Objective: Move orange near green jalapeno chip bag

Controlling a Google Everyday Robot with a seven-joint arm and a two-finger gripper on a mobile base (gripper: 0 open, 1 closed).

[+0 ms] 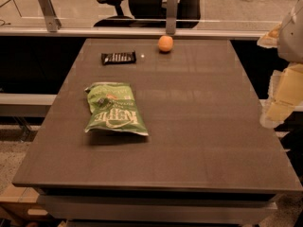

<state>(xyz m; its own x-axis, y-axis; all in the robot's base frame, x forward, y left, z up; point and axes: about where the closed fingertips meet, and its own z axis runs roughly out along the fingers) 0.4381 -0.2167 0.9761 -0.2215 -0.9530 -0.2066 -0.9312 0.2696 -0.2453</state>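
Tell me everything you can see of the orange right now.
The orange is small, round, smooth-skinned and whole. It rests near the middle of the far edge of the table. Only the tabletop touches it; the black wrapper lies apart, left of it in view. The hand hangs beyond the table's right edge, well clear of it.

Table (pixel 199 141): dark, flat top. Black candy wrapper (pixel 118 57) lies on it, twd far-left corner. Past table's far edge: metal bracket (pixel 47 6) at left, another bracket (pixel 171 7) mid, office chair (pixel 144 1) behind. My gripper (pixel 277 109) hangs off table's right edge.
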